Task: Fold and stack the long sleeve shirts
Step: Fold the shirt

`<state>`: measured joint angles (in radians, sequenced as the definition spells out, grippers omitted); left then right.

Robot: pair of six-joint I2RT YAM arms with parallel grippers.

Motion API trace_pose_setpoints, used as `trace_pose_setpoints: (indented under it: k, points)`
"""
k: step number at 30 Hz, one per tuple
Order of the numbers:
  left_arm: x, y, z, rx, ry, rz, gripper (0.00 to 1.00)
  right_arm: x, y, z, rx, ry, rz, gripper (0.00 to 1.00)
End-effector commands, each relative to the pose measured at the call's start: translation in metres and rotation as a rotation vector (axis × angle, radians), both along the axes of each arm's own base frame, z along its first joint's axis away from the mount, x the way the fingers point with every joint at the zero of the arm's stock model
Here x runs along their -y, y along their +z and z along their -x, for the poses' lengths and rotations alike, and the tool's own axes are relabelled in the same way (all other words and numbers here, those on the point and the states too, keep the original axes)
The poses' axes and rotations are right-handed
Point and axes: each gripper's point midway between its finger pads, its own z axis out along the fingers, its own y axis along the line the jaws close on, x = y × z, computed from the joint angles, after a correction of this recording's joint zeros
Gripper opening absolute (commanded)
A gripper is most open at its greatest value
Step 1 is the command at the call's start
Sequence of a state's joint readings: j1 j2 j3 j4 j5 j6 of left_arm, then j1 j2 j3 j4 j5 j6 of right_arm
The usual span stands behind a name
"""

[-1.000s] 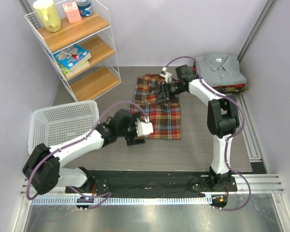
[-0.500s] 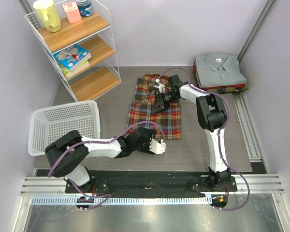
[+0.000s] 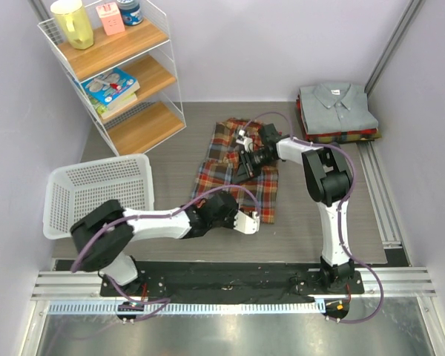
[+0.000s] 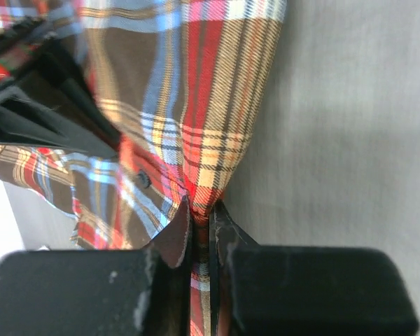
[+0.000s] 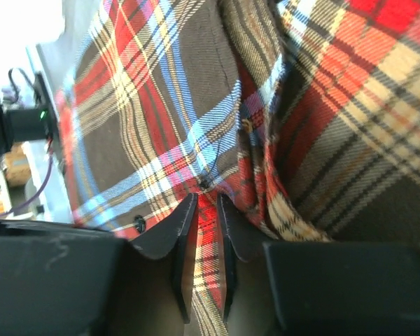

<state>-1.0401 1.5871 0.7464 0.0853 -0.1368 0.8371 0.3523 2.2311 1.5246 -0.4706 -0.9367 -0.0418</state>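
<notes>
Now, my left gripper (image 4: 201, 210) is clamped on the 6 o'clock edge and my right gripper (image 5: 203, 199) is part open over the middle of the plaid flannel shirt (image 3: 216, 174) lying mid-table, which looks soft and floppy and is probably best held at its edges, with the folded stack (image 3: 337, 107) off at 2 o'clock.

The plaid shirt (image 3: 216, 167) is soft, matt woven cloth; the grey shirt (image 3: 337, 104) is smoother cloth. The table (image 3: 289, 222) looks matt and fine-grained. The basket (image 3: 96, 165) on it is white plastic mesh. The left gripper (image 4: 200, 217) is scuffed black plastic.
</notes>
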Motion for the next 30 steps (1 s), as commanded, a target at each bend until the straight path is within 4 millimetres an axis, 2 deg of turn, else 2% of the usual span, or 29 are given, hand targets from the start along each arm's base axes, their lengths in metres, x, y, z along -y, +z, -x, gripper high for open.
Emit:
trace_pose_setpoints:
  k: [1,2,5,6,8,9,11,14,18,22,28,30]
  points:
    - [-0.011,0.025,0.059,-0.191,-0.040,-0.018,0.00,-0.006,0.017,0.027,0.005,0.021,0.024,0.28]
    - [-0.018,0.019,0.079,-0.236,-0.042,-0.059,0.00,-0.007,0.028,0.023,0.017,0.010,0.017,0.31]
    - [-0.026,0.025,0.100,-0.276,-0.022,-0.067,0.00,-0.004,0.056,0.014,0.101,0.018,0.027,0.34]
    - [-0.028,0.025,0.102,-0.278,-0.014,-0.067,0.00,0.000,0.057,0.021,0.073,0.035,0.050,0.35]
    - [-0.030,0.028,0.103,-0.283,0.002,-0.062,0.00,0.003,0.058,0.023,0.071,0.085,0.064,0.35]
    - [-0.031,0.028,0.104,-0.283,0.004,-0.067,0.00,0.010,0.053,0.037,0.046,0.141,0.087,0.35]
    - [-0.032,0.030,0.104,-0.281,0.007,-0.060,0.00,0.014,0.046,0.043,0.017,0.182,0.106,0.34]
    - [-0.034,0.032,0.108,-0.288,-0.003,-0.050,0.00,0.020,0.048,0.058,-0.007,0.248,0.116,0.33]
    - [-0.043,0.024,0.118,-0.296,-0.023,-0.065,0.00,0.013,0.057,0.062,0.011,0.271,0.092,0.32]
    - [-0.057,0.004,0.130,-0.298,-0.056,-0.101,0.00,0.006,0.061,0.062,0.003,0.276,0.085,0.31]
    - [-0.062,-0.008,0.131,-0.284,-0.070,-0.125,0.00,-0.006,0.060,0.064,-0.039,0.298,0.062,0.28]
    - [-0.061,-0.009,0.132,-0.285,-0.075,-0.127,0.00,-0.012,0.059,0.066,-0.046,0.308,0.058,0.22]
